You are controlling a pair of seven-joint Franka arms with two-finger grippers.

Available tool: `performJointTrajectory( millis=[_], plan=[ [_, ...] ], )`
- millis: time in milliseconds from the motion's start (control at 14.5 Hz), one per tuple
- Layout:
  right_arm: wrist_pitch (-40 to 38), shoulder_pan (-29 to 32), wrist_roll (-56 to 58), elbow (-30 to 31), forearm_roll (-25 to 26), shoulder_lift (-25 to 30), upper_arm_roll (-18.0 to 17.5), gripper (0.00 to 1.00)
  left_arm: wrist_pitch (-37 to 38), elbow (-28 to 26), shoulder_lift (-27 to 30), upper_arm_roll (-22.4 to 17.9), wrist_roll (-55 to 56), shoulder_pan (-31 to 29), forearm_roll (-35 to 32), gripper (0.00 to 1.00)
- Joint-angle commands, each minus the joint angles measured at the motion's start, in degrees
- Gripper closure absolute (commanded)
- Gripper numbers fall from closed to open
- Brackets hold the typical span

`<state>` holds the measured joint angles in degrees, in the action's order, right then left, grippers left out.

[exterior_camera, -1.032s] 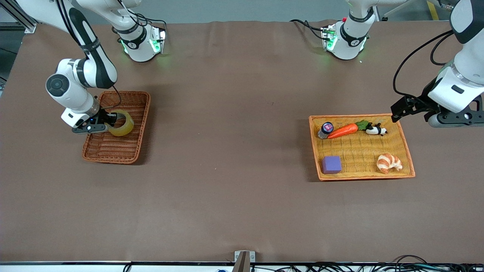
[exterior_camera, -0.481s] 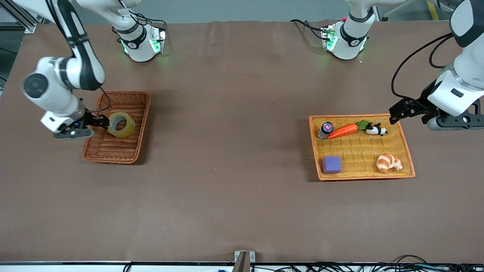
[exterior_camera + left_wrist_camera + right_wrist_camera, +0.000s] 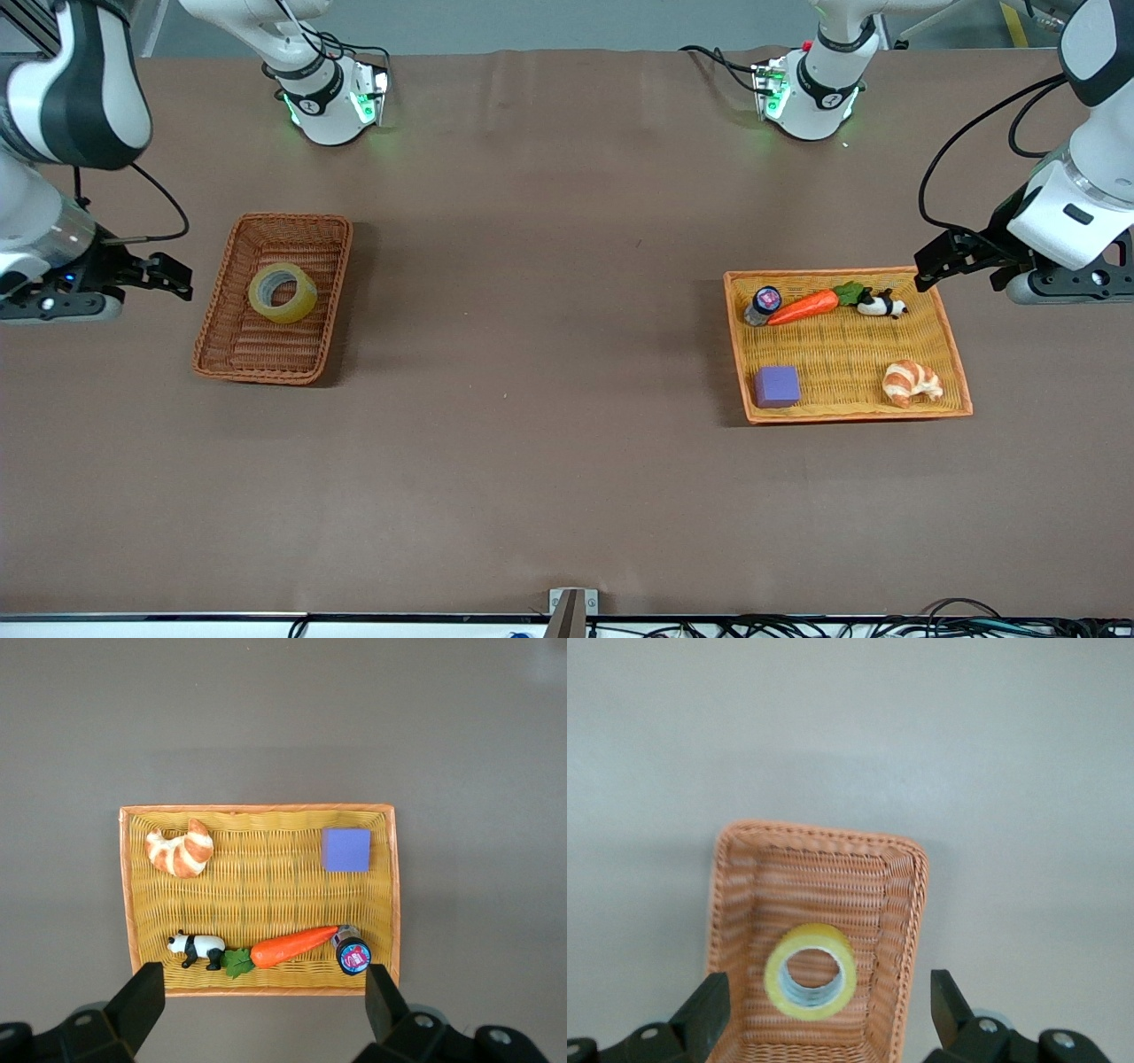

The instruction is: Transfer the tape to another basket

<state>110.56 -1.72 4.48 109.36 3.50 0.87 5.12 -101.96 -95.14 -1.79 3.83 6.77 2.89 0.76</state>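
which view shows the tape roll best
The right wrist view: it looks down on the tape lying flat in the reddish-brown basket, its round hole fully open to view between the open right pincer fingers. The front view shows it smaller but whole, apart from that pincer. The left wrist view shows only the orange tray basket.

Glossy tape [image 3: 283,293], woven wicker basket [image 3: 310,232]

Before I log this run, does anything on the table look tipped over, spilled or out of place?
Nothing stands out. The tape lies flat in the basket, intact. The right hand is open over bare table beside it. The left hand is open at the tray basket, whose contents all sit inside.
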Motion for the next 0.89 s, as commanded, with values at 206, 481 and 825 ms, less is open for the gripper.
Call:
performJointTrajectory(
  millis=[206,481,825],
  plan=[
    [-18.1,1.0,-5.0,-22.7,-1.1,-2.2,-2.9,0.00,1.3,1.0,0.4,0.2,-0.8,-0.2,0.2,0.00],
    [-27.4,0.9,-5.3,-29.5,-3.1,-2.0,-2.8,0.00,1.2,1.6,0.4,1.1,-2.0,0.1,0.0,0.00],
    [-27.3,0.8,-4.6,-27.6,-2.1,-2.8,-2.7,0.00,1.1,1.9,-0.2,0.9,-1.1,-0.4,0.6,0.00]
  ],
)
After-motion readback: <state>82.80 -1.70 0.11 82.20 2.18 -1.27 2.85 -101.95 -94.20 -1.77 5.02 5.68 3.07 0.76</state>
